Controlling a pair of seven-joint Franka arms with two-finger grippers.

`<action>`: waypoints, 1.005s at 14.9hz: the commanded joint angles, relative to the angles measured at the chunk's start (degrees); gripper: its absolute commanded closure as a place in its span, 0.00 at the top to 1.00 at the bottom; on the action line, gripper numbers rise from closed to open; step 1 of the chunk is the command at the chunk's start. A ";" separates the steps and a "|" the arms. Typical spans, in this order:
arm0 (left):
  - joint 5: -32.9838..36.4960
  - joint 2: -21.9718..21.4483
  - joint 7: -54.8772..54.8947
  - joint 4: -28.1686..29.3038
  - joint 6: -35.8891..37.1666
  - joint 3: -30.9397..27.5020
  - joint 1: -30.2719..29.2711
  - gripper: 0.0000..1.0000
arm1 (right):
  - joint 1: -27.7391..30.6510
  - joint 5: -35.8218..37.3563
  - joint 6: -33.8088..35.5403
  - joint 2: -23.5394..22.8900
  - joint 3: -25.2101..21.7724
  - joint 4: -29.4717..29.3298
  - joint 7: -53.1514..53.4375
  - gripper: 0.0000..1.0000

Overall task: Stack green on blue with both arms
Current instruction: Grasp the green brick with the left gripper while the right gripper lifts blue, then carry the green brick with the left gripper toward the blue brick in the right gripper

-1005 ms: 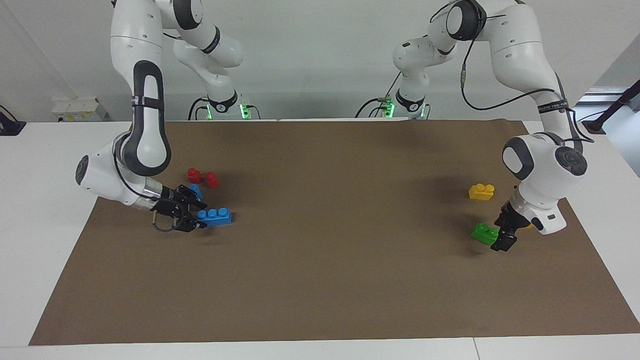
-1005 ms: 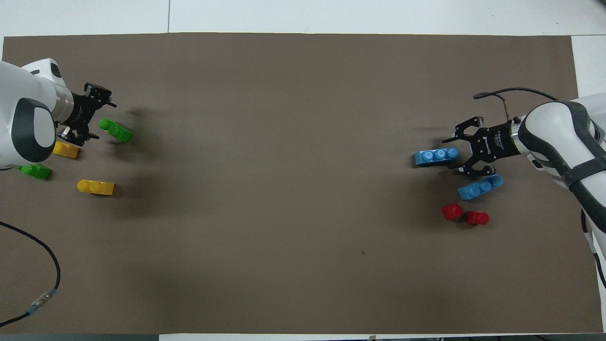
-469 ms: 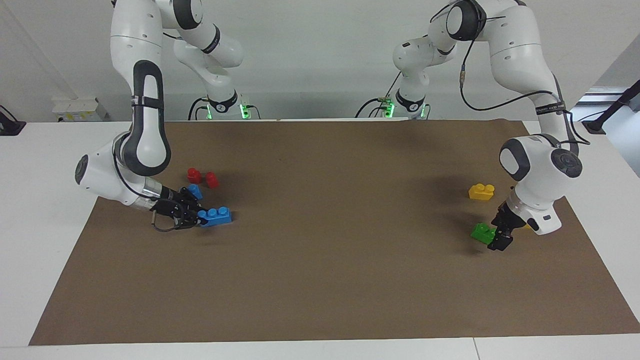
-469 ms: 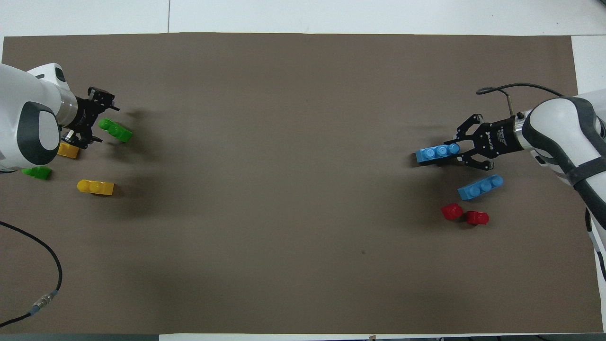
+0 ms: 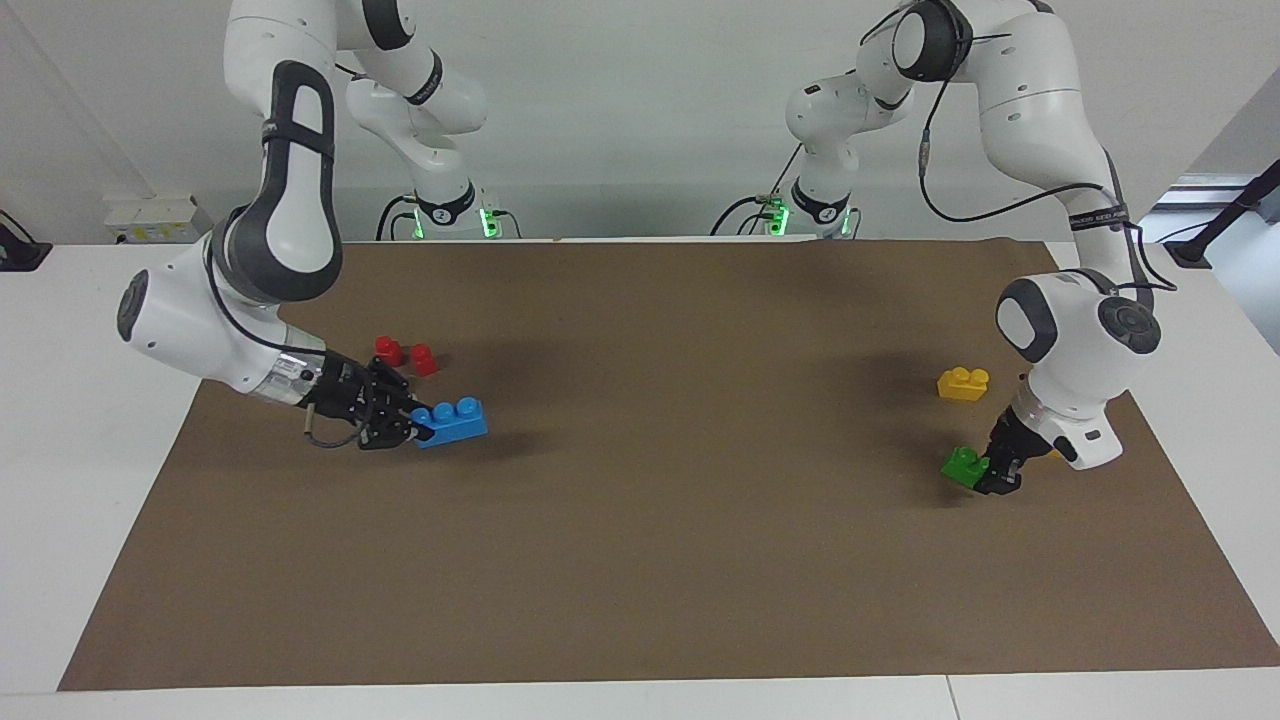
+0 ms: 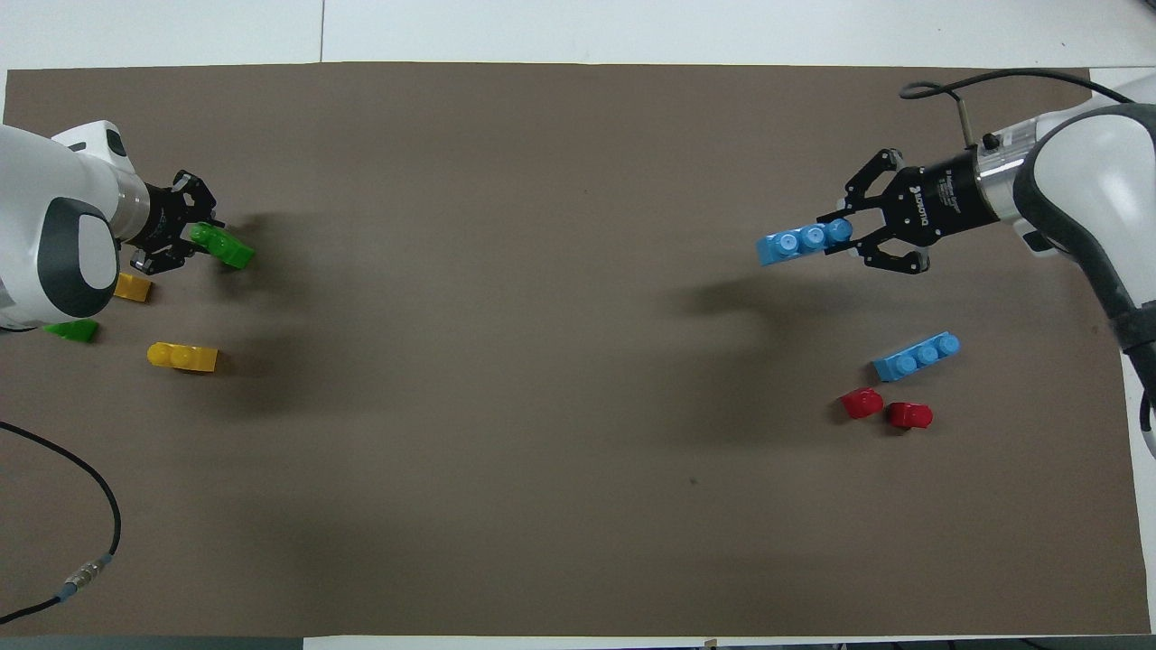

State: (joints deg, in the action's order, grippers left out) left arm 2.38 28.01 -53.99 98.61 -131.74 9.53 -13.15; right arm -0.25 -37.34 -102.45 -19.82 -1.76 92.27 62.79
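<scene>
Facing view: your right end effector [image 5: 418, 430] is clamped on one end of the blue brick [image 5: 452, 421], a glossy sky-blue plastic piece with three round studs in a row. You see the brick lifted off the brown mat [image 5: 640, 560], tilted a little, with its shadow on the mat under it. In the overhead view that same end effector [image 6: 849, 236] holds the brick [image 6: 804, 242] by the end toward the right arm's end of the table, and the black outer links splay to either side.

Your left end effector [image 5: 990, 476] is low at the left arm's end of the table, closing on the green brick [image 5: 964, 465], a small bright-green two-stud piece. From above you see the fingers [image 6: 185, 236] closing around the brick [image 6: 221, 246] at one end; whether it has left the mat you cannot tell.

Around the right arm's end, you have a second blue three-stud brick [image 6: 916, 356] and two small red pieces [image 6: 885, 408] lying on the mat; in the facing view the end effector hides that blue brick. Near the left arm's end lie a yellow brick [image 6: 182, 357], another yellow one [image 6: 132, 287] partly covered by the wrist, and a darker green brick [image 6: 72, 330] cut off by the arm. The mat is a flat matte brown sheet on the white table [image 5: 90, 330].
</scene>
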 commanded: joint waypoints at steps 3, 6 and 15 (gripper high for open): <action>1.14 -0.49 -1.21 -1.13 2.08 0.13 0.40 0.00 | -11.51 -0.10 -0.55 0.75 0.01 -5.69 19.63 0.00; 0.70 -4.69 -1.47 -2.11 8.50 0.31 0.93 0.00 | -19.50 0.17 -6.59 1.10 -0.08 -3.25 29.37 0.00; 0.17 -19.21 -19.89 -1.76 26.97 0.84 9.35 0.00 | -31.04 -0.62 -29.98 4.27 0.27 15.12 33.62 0.00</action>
State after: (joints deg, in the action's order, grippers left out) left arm 2.34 11.44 -67.58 95.39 -107.07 10.95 -6.91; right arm -30.33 -37.26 -127.96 -18.28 -1.45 101.63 95.91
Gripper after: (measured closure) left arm 0.661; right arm 0.661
